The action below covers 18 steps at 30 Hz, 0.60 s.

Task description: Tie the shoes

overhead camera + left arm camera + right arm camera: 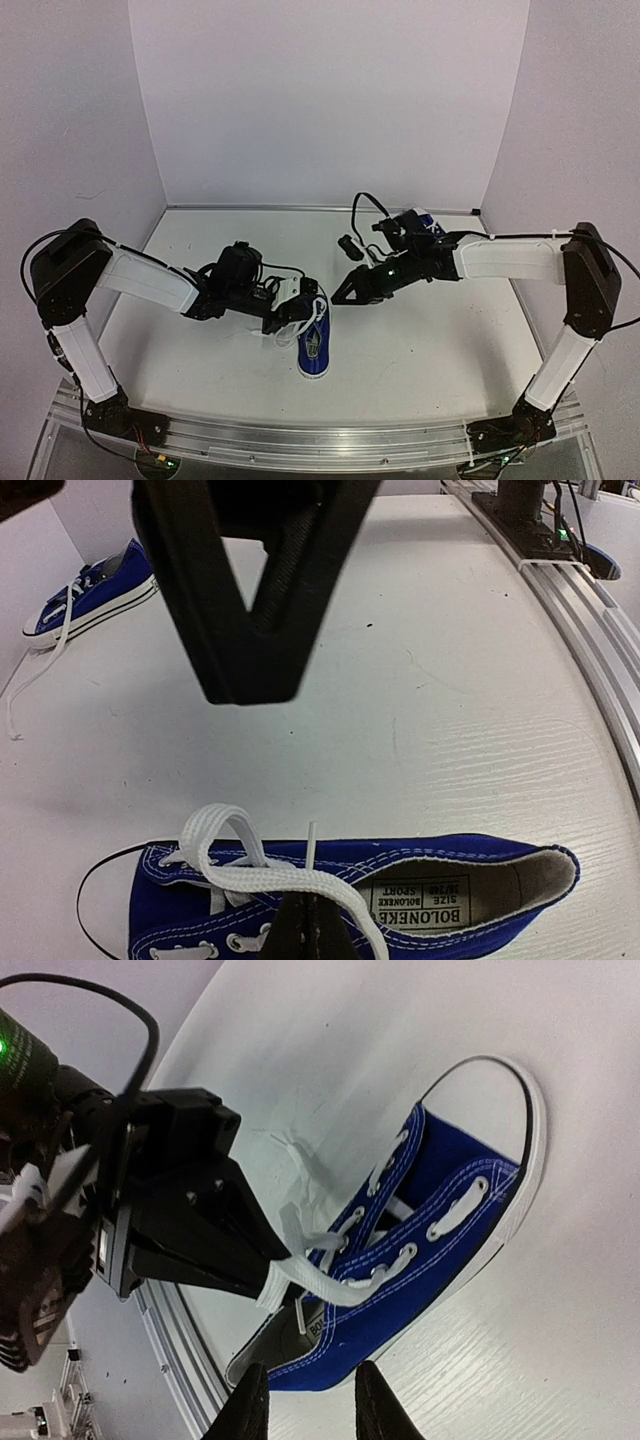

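Note:
One blue shoe [314,350] lies on the table with its heel toward the arm bases; it also shows in the left wrist view [450,865] and in the right wrist view [455,1230]. My left gripper [297,316] is over its lacing, shut on a white lace [270,875] that loops up from the eyelets; in its own view the shut fingertips [305,925] pinch the lace. My right gripper [338,292] is open and empty, just right of and above the shoe [308,1385]. The second blue shoe [421,222] lies far back right, with its laces loose [90,590].
The right gripper's black fingers [250,600] hang close above the left gripper. A black cable [365,205] loops off the right arm. A metal rail [590,610] runs along the table's near edge. White walls close the back and sides.

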Tool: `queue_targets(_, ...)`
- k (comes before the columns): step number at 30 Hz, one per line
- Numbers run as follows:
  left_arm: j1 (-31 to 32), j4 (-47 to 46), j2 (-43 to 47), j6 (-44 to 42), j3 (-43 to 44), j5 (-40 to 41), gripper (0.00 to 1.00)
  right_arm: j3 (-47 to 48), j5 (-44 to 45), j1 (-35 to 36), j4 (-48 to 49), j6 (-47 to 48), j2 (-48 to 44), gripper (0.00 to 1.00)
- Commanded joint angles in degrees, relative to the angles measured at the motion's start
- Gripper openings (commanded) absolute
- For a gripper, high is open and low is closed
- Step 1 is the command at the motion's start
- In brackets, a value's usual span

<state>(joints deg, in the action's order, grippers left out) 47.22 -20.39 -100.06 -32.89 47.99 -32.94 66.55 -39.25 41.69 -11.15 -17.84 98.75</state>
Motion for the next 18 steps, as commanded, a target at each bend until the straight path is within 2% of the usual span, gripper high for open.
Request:
queue_targets(1,0.24,-3.12,-0.57,0.81,1.35,-0.98,0.0,-4.39,-5.21,0.39,9.29,-5.95,-0.85,0.26)
queue_targets(10,0.33,-3.13,-0.57,0.87,1.6,-0.85,0.0,-6.06,-9.47,0.41,17.51,-10.98,1.81,0.27)
queue_targets(18,0.32,-3.8,-1.15,1.37,1.65,-1.26,0.0,-5.45,-10.1,0.41,19.47,-12.01,5.93,0.26)
